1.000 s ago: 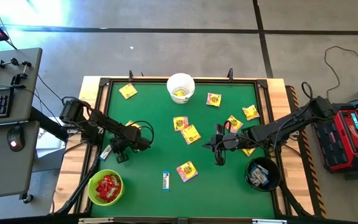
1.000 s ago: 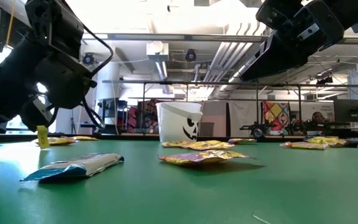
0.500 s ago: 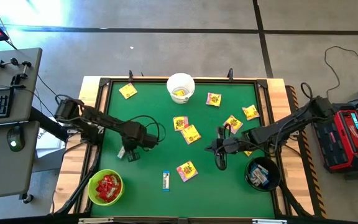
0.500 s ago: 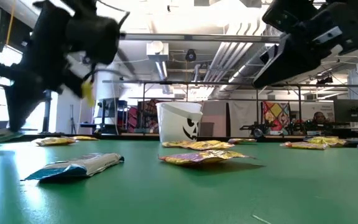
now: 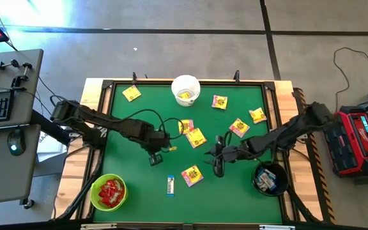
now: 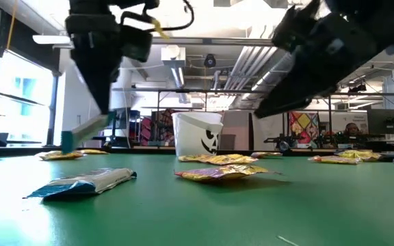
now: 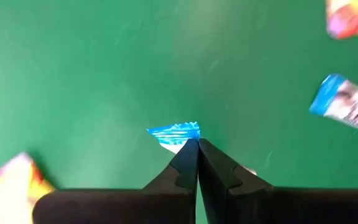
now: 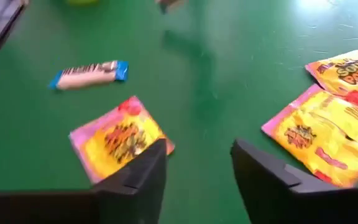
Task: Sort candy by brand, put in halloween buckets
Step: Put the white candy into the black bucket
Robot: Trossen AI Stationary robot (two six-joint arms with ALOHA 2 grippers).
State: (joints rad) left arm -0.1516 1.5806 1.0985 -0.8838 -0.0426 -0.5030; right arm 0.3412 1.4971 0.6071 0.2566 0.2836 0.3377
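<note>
Left gripper [image 7: 197, 144]: fingers pressed together on the blue crimped end of a narrow white-and-blue wrapped bar [image 7: 174, 134], held clear of the green felt table top [image 5: 142, 176] at centre-left of the high view; most of that bar is hidden behind the fingers, so its brand print cannot be read. The pinch at one end is judged to leave the bar's other end free for the right gripper to take. Right gripper [image 8: 197, 163]: fingers spread apart and empty, hovering just right of centre in the high view above a yellow packet with pink print [image 8: 118, 138], the left gripper's bar judged its next pick. A second white-and-blue bar [image 5: 170, 184] lies flat at lower centre. Further yellow packets [image 5: 195, 137] are scattered over the centre and upper right. The black round plastic pail [image 5: 270, 178], lower right, holds white-and-blue wrapped bars. The lime green round pail [image 5: 108, 192], lower left, holds red packets. The white round pail [image 5: 186, 89], top centre, shows yellow inside. In the low view both arms are cut off at the upper edge and blurred, and only the white pail can be seen.
</note>
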